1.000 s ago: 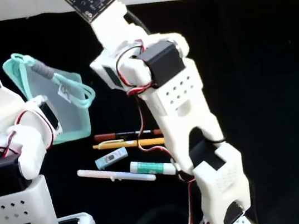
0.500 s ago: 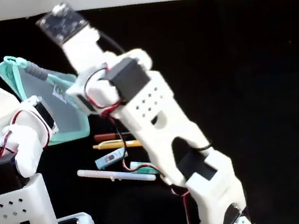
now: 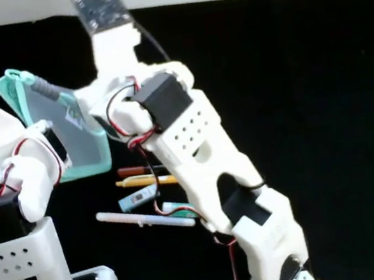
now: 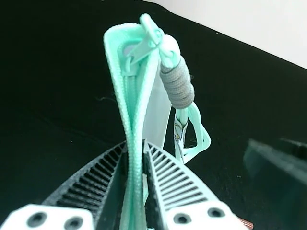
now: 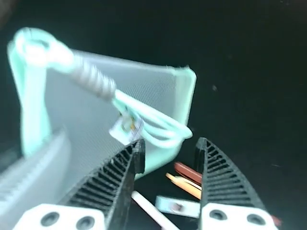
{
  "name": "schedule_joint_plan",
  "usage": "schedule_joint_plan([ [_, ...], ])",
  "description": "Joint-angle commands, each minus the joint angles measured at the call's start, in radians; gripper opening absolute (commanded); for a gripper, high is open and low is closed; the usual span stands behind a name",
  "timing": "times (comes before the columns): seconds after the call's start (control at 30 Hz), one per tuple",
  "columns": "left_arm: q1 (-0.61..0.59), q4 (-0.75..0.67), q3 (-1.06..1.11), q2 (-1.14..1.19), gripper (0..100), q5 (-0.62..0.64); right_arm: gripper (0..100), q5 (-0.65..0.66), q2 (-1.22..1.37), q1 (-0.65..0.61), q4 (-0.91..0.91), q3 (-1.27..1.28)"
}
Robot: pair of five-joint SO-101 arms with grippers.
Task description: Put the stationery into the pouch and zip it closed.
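Observation:
A teal mesh pouch (image 3: 79, 145) hangs above the table at the left, held upright. My left gripper (image 4: 144, 143) is shut on its zip edge (image 4: 130, 96), and the zip pull (image 4: 144, 40) sits at the top end. A teal cord with a grey wrap (image 5: 91, 79) dangles from the pull. My right gripper (image 5: 170, 143) is open just in front of the pouch's (image 5: 96, 110) lower corner, close to the cord. On the black table lie a brown pen (image 3: 132, 171), a yellow pen (image 3: 140, 182), a small blue item (image 3: 138, 199), a white pen (image 3: 142, 219) and a green-white marker (image 3: 176, 208).
The right arm (image 3: 187, 140) leans across the middle of the table, over part of the stationery. The left arm's base (image 3: 23, 270) stands at the front left. Black cloth covers the table, with open room to the right (image 3: 339, 124).
The right arm has swung left toward the pouch, bringing its gripper up to the pouch's side. The pouch has shifted slightly left in the left gripper.

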Motion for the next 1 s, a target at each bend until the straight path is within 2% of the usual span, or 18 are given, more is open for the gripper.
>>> schedule_joint_plan([
  [0.0, -0.025, -0.023, -0.005, 0.004, 1, -0.014, 18.1, -0.270, -0.010, -0.002, -0.070, -0.038],
  [0.1, -0.025, -0.023, -0.005, 0.004, 1, -0.051, 18.3, -0.466, -0.010, -0.007, -0.087, -0.038],
  [0.2, -0.025, -0.021, -0.005, 0.004, 1, -0.060, 18.3, -0.565, -0.008, -0.002, -0.124, -0.031],
  [0.6, -0.025, -0.018, -0.004, 0.004, 1, -0.061, 18.3, -0.575, -0.007, -0.039, -0.311, -0.027],
  [0.77, -0.025, -0.018, -0.004, 0.004, 1, -0.061, 18.3, -0.655, -0.001, -0.099, -0.360, -0.027],
  [0.97, -0.027, -0.018, -0.004, 0.004, 1, -0.063, 18.1, -0.796, 0.125, -0.065, -0.444, -0.039],
])
